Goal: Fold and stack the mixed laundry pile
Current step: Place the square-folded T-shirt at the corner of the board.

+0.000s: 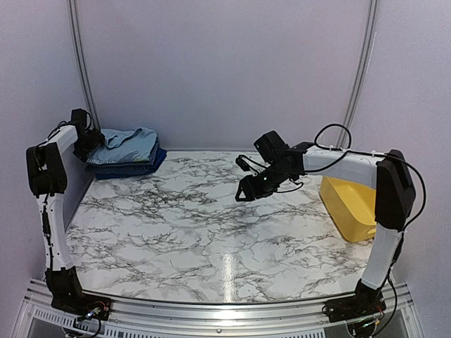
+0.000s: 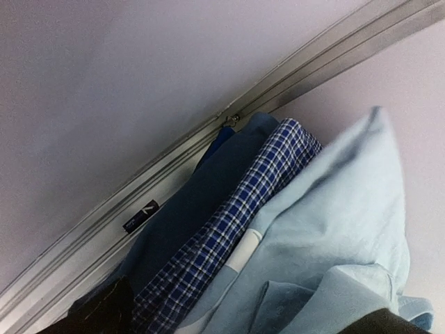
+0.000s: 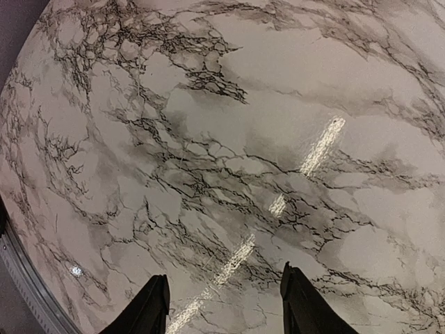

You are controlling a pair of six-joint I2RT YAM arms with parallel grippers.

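Note:
The laundry is a folded stack (image 1: 127, 151) in the far left corner of the marble table (image 1: 211, 225). In the left wrist view its layers show side by side: a light-blue T-shirt (image 2: 334, 229), a navy checked shirt (image 2: 229, 229) and a dark-blue piece (image 2: 184, 209). My left gripper (image 1: 88, 141) is at the stack's left edge. Only its dark fingertips (image 2: 104, 309) show, set wide apart with cloth between them (image 2: 240, 320). My right gripper (image 1: 246, 186) hovers over the bare table middle, open and empty (image 3: 224, 306).
A yellow plastic tub (image 1: 349, 204) stands at the right edge of the table, beside the right arm. Grey walls with metal rails (image 2: 174, 163) close in behind the stack.

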